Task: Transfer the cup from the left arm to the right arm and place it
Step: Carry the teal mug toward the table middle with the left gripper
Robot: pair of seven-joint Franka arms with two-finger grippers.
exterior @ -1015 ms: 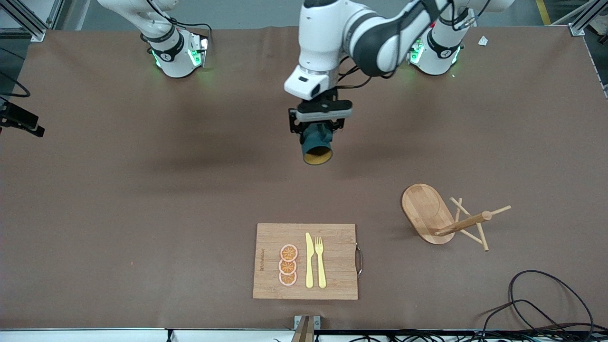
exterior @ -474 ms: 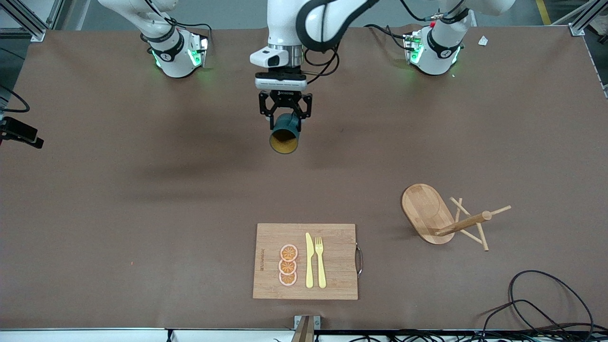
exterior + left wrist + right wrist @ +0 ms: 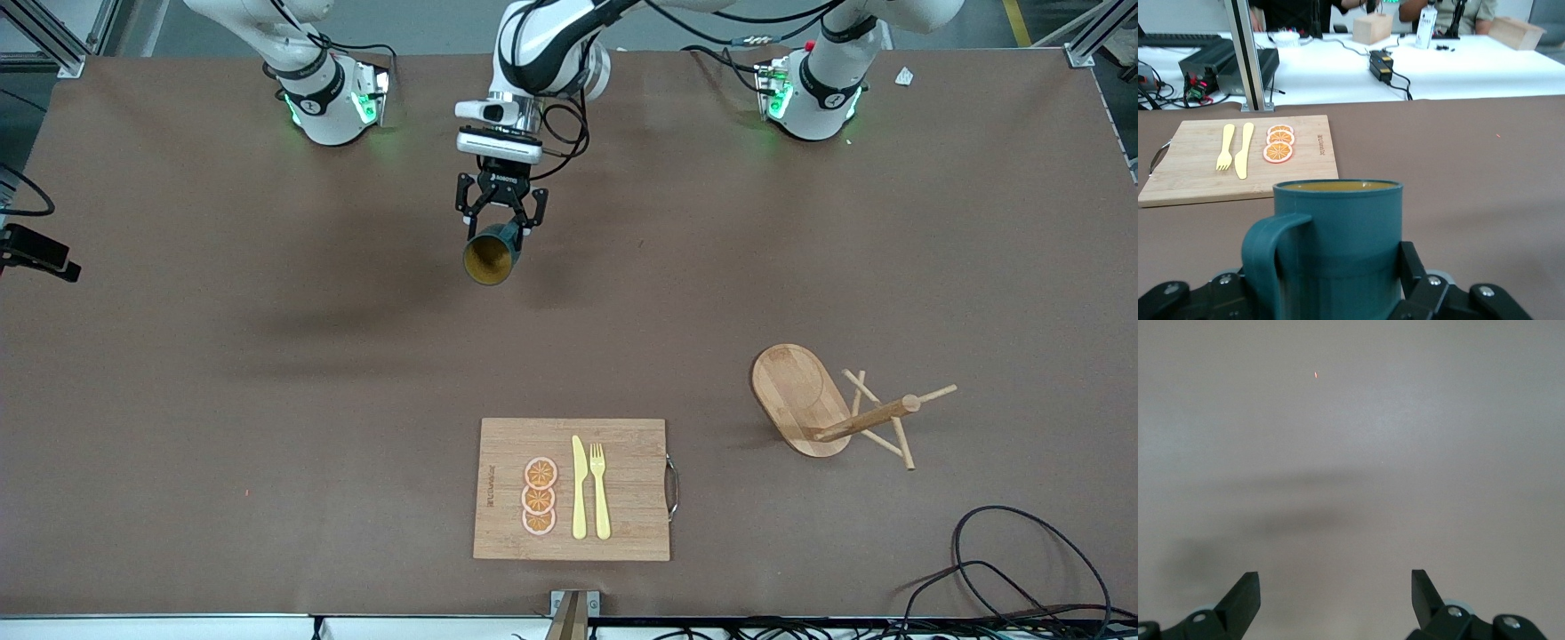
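Cup (image 3: 490,258) hangs in the front view from the clenched left gripper (image 3: 500,224), mouth tipped toward the camera, over bare table. In the left wrist view, note its handle (image 3: 1265,257) beside the fingers (image 3: 1413,267): rigid, probably smooth and light, so take the free body. In the right wrist view, the right gripper (image 3: 1335,592) waits spread, holding nothing.

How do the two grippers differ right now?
The left gripper has its jaws shut on the cup, held above bare table; the right gripper has open jaws holding nothing. The left shows in the front view; the right appears at that view's left edge and in its own wrist view. Both are black and two-fingered.
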